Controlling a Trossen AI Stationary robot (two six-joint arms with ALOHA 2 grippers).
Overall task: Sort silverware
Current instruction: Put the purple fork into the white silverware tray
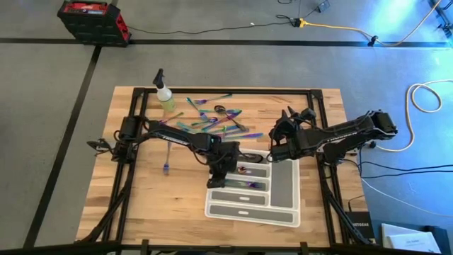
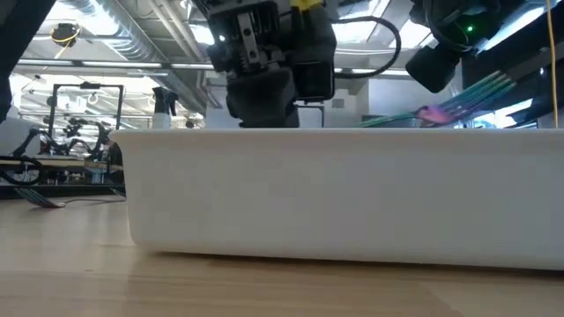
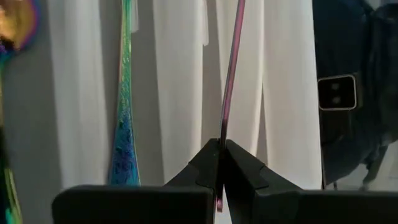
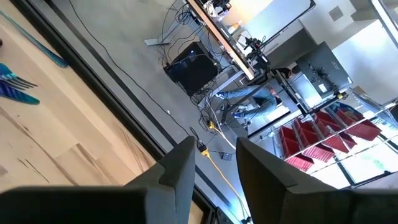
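Observation:
My left gripper (image 1: 228, 164) hovers over the far left end of the white compartment tray (image 1: 284, 190) and is shut on one slim iridescent piece of silverware (image 3: 230, 74). Another rainbow piece (image 3: 124, 112) lies in a tray compartment beside it. More pieces (image 1: 244, 184) lie in the tray's slots. A loose pile of silverware (image 1: 212, 120) rests flat on the table beyond the tray, and one fork (image 1: 166, 167) lies alone to the left. My right gripper (image 1: 283, 133) is raised near the tray's far right corner, open (image 4: 214, 163) and holding nothing. My left gripper pinches the iridescent piece by one end of its thin handle (image 3: 221, 146) between the two fingertips (image 3: 239, 163). The piece shows edge-on and runs straight on from the fingers along a tray compartment. Whether its far end rests in the tray cannot be told.
A yellow-green spray bottle (image 1: 165, 95) stands at the table's far left. In the low view the tray's white wall (image 2: 335, 194) fills the front, with the left gripper (image 2: 264, 88) above it. Bare wood lies left of and near the tray.

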